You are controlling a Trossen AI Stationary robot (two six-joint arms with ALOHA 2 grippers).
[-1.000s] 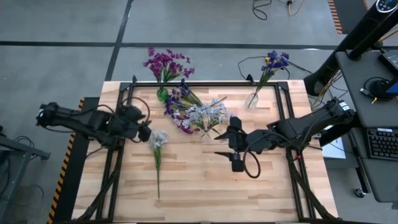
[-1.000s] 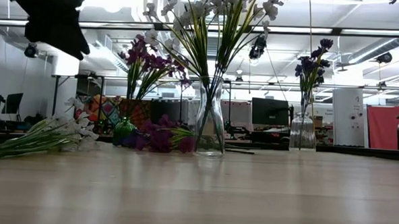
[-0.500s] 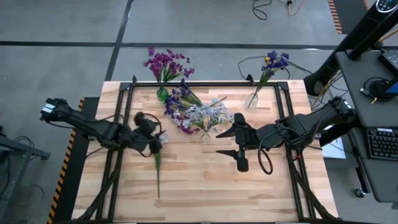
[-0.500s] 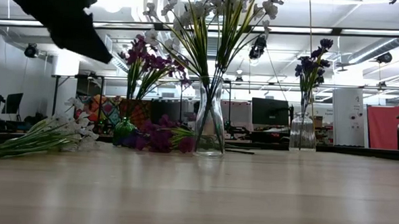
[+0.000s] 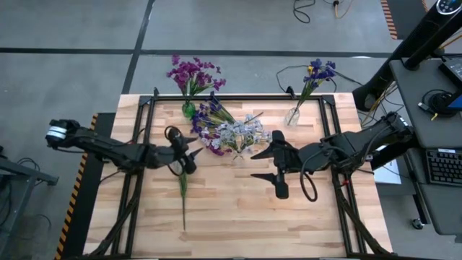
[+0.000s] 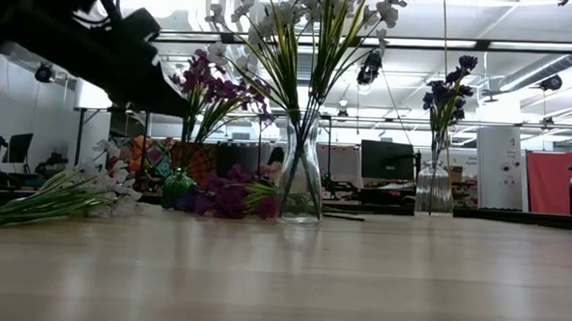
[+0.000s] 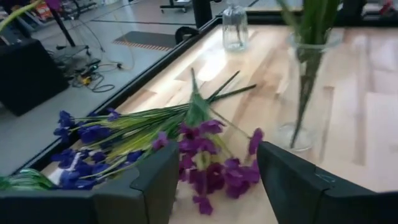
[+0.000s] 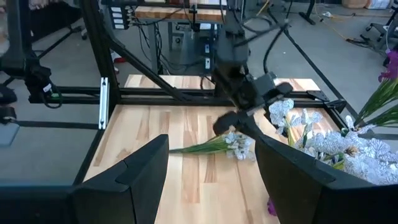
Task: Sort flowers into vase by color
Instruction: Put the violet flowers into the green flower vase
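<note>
The wooden tabletop [image 5: 238, 217] carries three vases. The clear middle vase [image 6: 301, 171], taken as the landmark, holds the pale white-lavender flowers [image 5: 242, 131]. Left of it and toward the far edge, a small green vase [image 5: 188, 110] holds the magenta flowers [image 5: 191, 72]. Right of it, near the far edge, a narrow clear vase [image 5: 292, 115] holds blue-violet flowers [image 5: 320, 72].

Loose flowers lie flat just left of the middle vase: a blue-violet spray [image 7: 93, 134] and a magenta-purple spray [image 7: 211, 155], their heads touching. Farther left lies a single white spray [image 5: 181, 191], stem pointing to the near edge.

The left hand [image 5: 189, 155] hangs over that white spray's head, fingers partly open, empty as far as the overhead view shows. The right hand [image 5: 268, 165] hovers just right of the middle vase, fingers partly open and empty.

Since a second ago the left arm has stretched out, carrying its hand from left of the white spray toward the middle vase; the right hand has barely shifted, and the flowers lie as they did.
</note>
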